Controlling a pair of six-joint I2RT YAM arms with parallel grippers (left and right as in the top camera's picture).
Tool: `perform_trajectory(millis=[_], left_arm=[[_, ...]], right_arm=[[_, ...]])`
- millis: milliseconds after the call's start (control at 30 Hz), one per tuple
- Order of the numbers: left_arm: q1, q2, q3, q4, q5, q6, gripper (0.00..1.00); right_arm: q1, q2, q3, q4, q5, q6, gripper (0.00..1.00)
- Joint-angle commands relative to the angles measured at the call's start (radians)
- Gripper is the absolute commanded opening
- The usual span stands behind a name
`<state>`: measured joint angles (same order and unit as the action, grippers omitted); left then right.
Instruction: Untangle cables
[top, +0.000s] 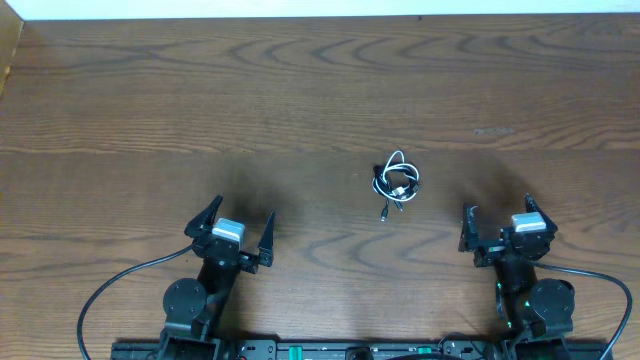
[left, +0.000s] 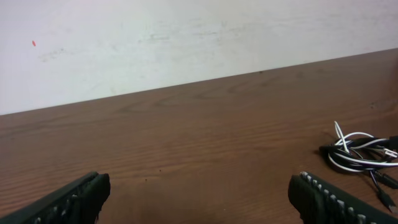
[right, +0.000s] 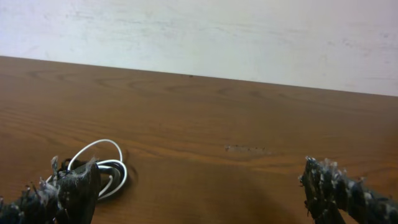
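The cables (top: 396, 182), one black and one white, lie coiled together in a small tangle on the wooden table, right of centre, with a plug end trailing toward the front. They show at the right edge of the left wrist view (left: 360, 152) and at the lower left of the right wrist view (right: 102, 168), partly behind a finger. My left gripper (top: 237, 236) is open and empty, well to the left of the tangle. My right gripper (top: 497, 226) is open and empty, to the right and in front of it.
The wooden table (top: 300, 90) reaches back to a white wall (left: 186, 37). A faint scuff mark (right: 245, 149) is on the table ahead of my right gripper. Thick black arm cables loop near the front edge (top: 100, 295).
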<state>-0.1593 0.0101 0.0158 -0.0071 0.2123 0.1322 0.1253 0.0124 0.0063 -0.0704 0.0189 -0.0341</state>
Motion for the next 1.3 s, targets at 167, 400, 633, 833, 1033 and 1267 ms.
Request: perform_trajectory(millis=[167, 400, 633, 833, 1033, 1267], left_arm=[[-0.003, -0.006, -0.012, -0.041, 0.045, 0.013, 0.96], [-0.003, -0.006, -0.012, -0.041, 0.045, 0.013, 0.96], [-0.003, -0.006, -0.012, -0.041, 0.046, 0.013, 0.96], [-0.003, -0.006, -0.012, -0.041, 0.046, 0.013, 0.96], [-0.003, -0.006, -0.012, -0.041, 0.046, 0.013, 0.96], [-0.003, -0.006, -0.012, -0.041, 0.046, -0.066, 0.96]], right_arm=[[-0.014, -0.006, -0.001, -0.004, -0.003, -0.008, 0.99], [-0.014, -0.006, -0.001, -0.004, -0.003, -0.008, 0.99], [-0.014, -0.006, -0.001, -0.004, -0.003, -0.008, 0.99], [-0.014, -0.006, -0.001, -0.003, -0.002, -0.008, 0.99], [-0.014, -0.006, -0.001, -0.004, -0.003, -0.008, 0.99], [-0.014, -0.006, -0.001, 0.026, -0.003, 0.002, 0.99]])
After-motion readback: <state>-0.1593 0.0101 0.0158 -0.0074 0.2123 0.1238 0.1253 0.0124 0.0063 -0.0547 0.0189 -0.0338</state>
